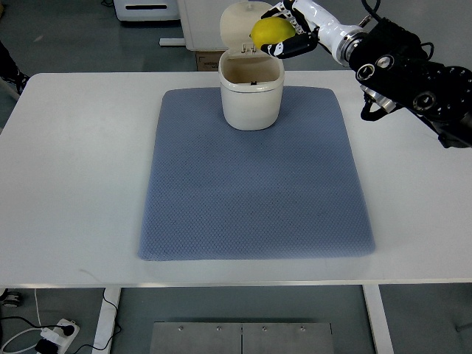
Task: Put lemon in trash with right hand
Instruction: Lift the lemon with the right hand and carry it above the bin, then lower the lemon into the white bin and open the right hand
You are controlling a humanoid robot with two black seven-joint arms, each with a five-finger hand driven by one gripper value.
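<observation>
The lemon (271, 30) is bright yellow, held in black fingers (291, 49) of the white-and-black right hand (289, 31). The trash bin (251, 94) is cream. A blue-grey mat (254, 184) with fine dotted weave covers the white counter (66, 184).

A: Where is the round yellow lemon (271, 31)?

B: Gripped in the right hand (289, 33), whose black fingers (295, 47) curl around it, above and just behind the rim of the cream plastic trash bin (251, 96).

A: And the bin?

B: Upright, lid (240, 26) flipped open, at the far edge of the blue-grey fabric mat (254, 184) on the white tabletop (74, 162).
</observation>
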